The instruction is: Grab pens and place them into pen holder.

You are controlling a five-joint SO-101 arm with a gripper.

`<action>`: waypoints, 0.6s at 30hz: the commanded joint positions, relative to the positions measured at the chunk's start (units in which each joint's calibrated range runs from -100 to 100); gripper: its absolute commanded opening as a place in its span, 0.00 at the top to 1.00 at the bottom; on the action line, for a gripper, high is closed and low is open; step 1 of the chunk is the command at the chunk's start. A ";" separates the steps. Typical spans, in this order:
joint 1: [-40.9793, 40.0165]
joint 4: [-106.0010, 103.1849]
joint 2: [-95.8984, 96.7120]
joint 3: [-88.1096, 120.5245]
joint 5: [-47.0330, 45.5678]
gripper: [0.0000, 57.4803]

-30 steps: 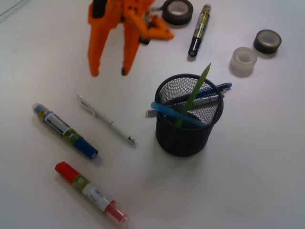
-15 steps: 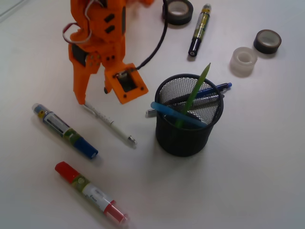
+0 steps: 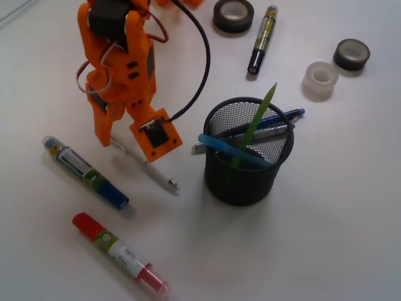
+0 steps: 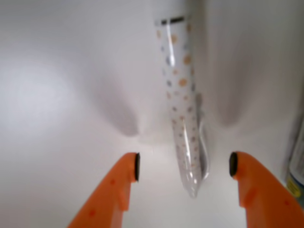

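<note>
A white pen with orange dots (image 3: 160, 176) lies on the white table left of the black mesh pen holder (image 3: 241, 179). The holder has several pens standing in it. My orange gripper (image 3: 126, 145) is open, low over the pen's upper end. In the wrist view the pen (image 4: 183, 118) lies between the two fingertips (image 4: 130, 171), and the gripper (image 4: 184, 166) does not touch it. A blue-capped marker (image 3: 84, 172) and a red-capped marker (image 3: 119, 254) lie at the left and front left. A black and yellow marker (image 3: 262, 39) lies at the back.
A black tape roll (image 3: 233, 14) sits at the back, a dark tape roll (image 3: 351, 54) and a clear tape roll (image 3: 320, 80) at the back right. The blue-capped marker shows at the wrist view's right edge (image 4: 297, 166).
My gripper has come down and to the left from the back of the table and turned, so its open jaws now straddle the white pen's upper end. The pens have not moved.
</note>
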State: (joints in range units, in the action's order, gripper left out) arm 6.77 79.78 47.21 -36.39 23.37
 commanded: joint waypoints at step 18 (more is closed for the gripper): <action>1.72 0.36 0.94 -2.20 0.49 0.99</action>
State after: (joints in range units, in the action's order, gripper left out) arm 7.95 79.61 48.95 -36.75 23.37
